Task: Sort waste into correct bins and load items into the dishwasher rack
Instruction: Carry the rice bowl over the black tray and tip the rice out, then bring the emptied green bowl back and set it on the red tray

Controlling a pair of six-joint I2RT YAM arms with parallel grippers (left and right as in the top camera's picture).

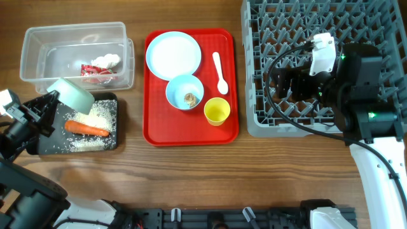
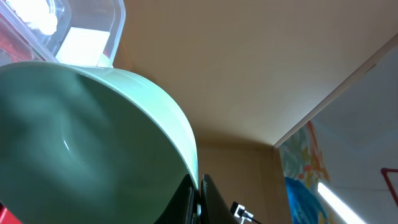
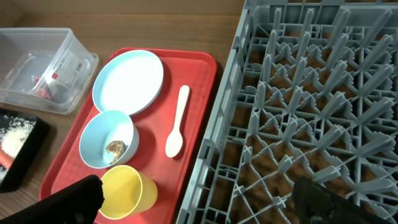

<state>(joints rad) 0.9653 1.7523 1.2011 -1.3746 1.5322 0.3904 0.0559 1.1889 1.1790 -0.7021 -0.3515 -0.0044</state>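
Observation:
My left gripper (image 1: 52,100) is shut on the rim of a pale blue-green bowl (image 1: 72,94), tilted over the black tray (image 1: 44,145); the bowl (image 2: 81,149) fills the left wrist view, pinched between my jaws (image 2: 198,190). Rice grains (image 1: 95,117) and an orange carrot piece (image 1: 86,128) lie in the black tray. The clear tub (image 1: 38,48) holds a red-and-white wrapper (image 1: 95,70) and a white tissue wad (image 1: 108,60). On the red serving tray, a second bowl (image 1: 184,91) holds a brown scrap (image 1: 190,97), beside the plate (image 1: 172,55), white spoon (image 1: 220,72) and yellow cup (image 1: 217,111). My right gripper (image 3: 196,199) is open over the grey rack's (image 1: 356,19) left edge.
The red serving tray (image 1: 152,133) lies between the bins and the rack. Bare wooden table runs along the front edge. In the right wrist view the rack (image 3: 311,93) fills the right side, with the yellow cup (image 3: 127,190) and the bowl with the scrap (image 3: 106,140) at lower left.

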